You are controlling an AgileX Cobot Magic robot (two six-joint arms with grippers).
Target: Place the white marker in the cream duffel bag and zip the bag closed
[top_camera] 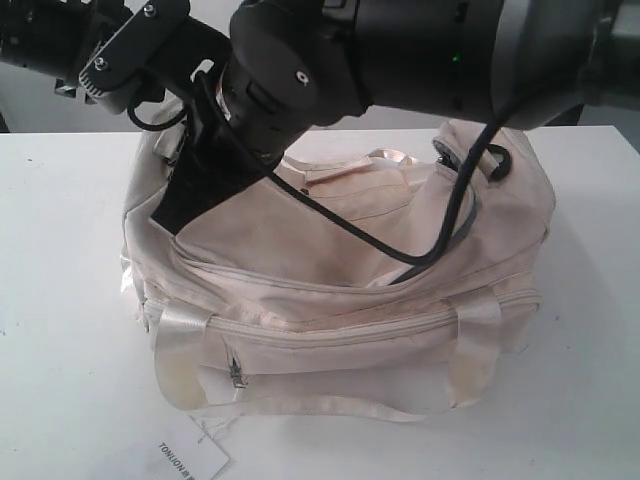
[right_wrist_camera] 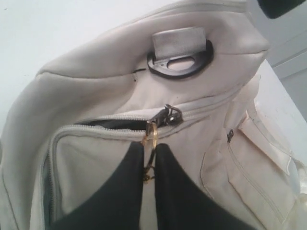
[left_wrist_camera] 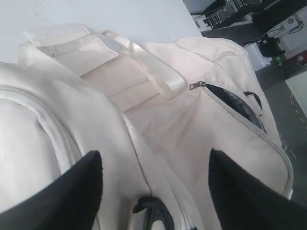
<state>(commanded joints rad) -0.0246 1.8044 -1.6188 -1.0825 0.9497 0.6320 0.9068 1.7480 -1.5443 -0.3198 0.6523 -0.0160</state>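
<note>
exterior: cream duffel bag [top_camera: 330,300] sits mid-tabletop [top_camera: 60,250], both arms over it; white marker not visible, possibly inside.
left wrist: left gripper [left_wrist_camera: 154,154] has its fingers apart above the fabric, holding nothing. An unbraced bag may drag or bunch.
right wrist: right gripper [right_wrist_camera: 149,146] is pinched on the gold pull [right_wrist_camera: 151,139], zipper gap [right_wrist_camera: 110,123] not yet shut. The thin ring may slip and the slider may jam.

Cream duffel bag [top_camera: 350,310], gold zip pull [right_wrist_camera: 151,136], black fingers [right_wrist_camera: 120,191].
</note>
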